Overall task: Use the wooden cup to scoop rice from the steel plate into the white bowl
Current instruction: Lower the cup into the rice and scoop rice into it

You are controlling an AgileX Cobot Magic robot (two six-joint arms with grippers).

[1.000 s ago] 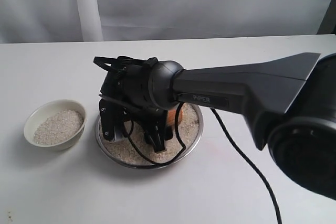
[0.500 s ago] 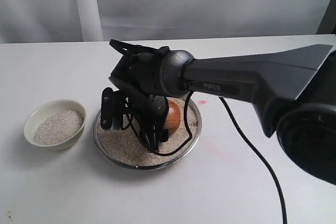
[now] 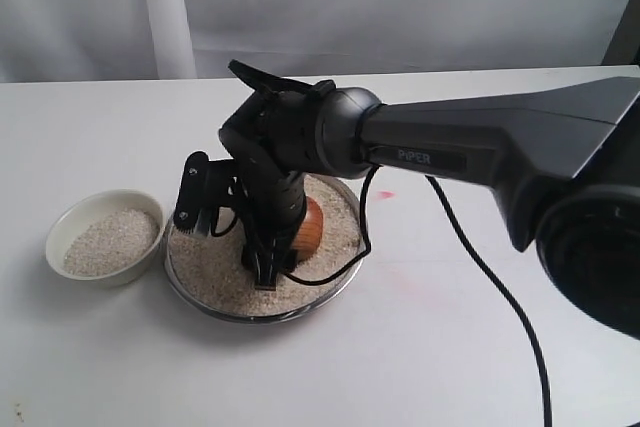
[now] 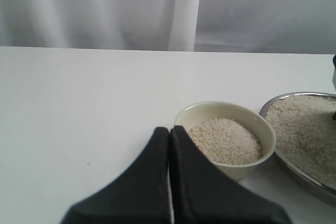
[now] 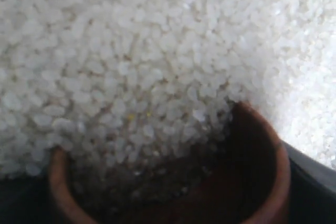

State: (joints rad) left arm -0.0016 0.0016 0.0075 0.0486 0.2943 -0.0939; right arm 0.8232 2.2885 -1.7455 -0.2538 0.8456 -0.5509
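Steel plate (image 3: 214, 308) nearer white bowl (image 3: 58, 225)

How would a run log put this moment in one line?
step: scooping | right gripper: holds wooden cup, mouth dug into rice on steel plate | left gripper: shut, empty | white bowl: partly filled

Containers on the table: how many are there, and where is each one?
3. The white bowl stands at the left, the steel plate beside it, and the wooden cup dips into the plate's rice, partly hidden by the arm.
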